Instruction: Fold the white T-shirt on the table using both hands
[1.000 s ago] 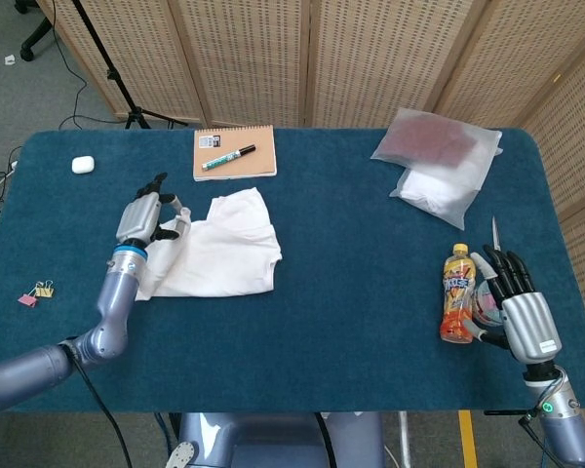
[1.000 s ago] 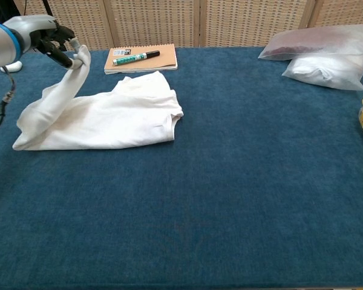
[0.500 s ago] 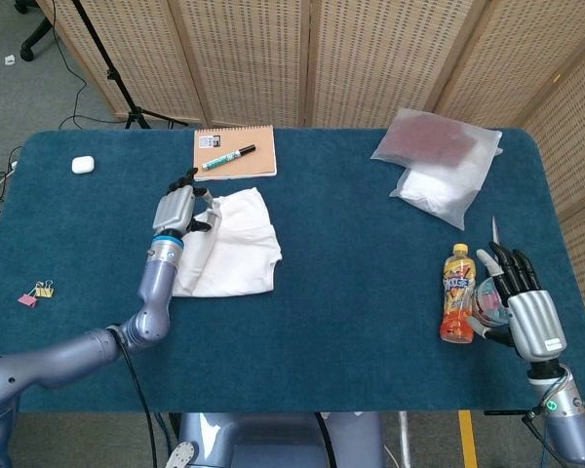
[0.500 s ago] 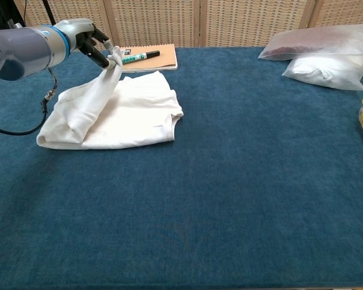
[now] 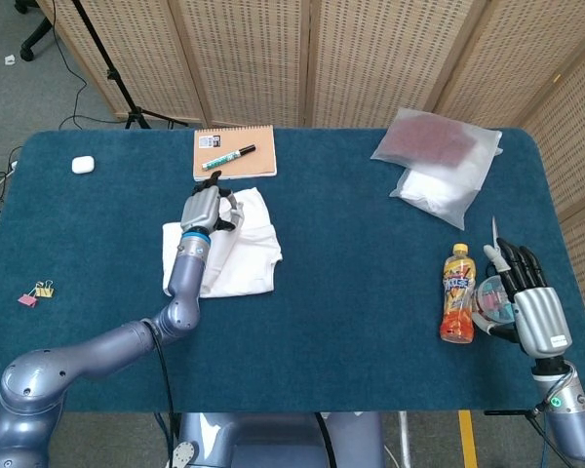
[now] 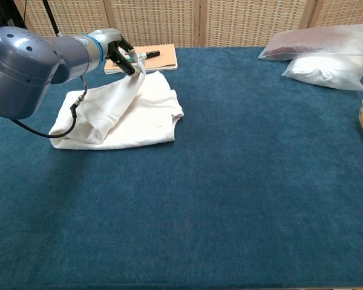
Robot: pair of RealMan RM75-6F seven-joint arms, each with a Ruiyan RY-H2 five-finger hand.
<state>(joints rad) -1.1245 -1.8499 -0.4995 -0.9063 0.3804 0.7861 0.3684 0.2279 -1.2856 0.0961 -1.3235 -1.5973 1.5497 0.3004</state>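
White T-shirt (image 5: 242, 246) lay near notebook (image 5: 234, 152). Left hand (image 5: 205, 208) pinched lifted edge over shirt. Right hand (image 5: 526, 300) idle, fingers apart, by bottle (image 5: 456, 294). Best: lay edge flush, release flat.

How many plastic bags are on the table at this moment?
2, both at the far right corner: a plastic bag with dark red contents lies on top, partly overlapping a plastic bag with white contents. No other bags show in either view.
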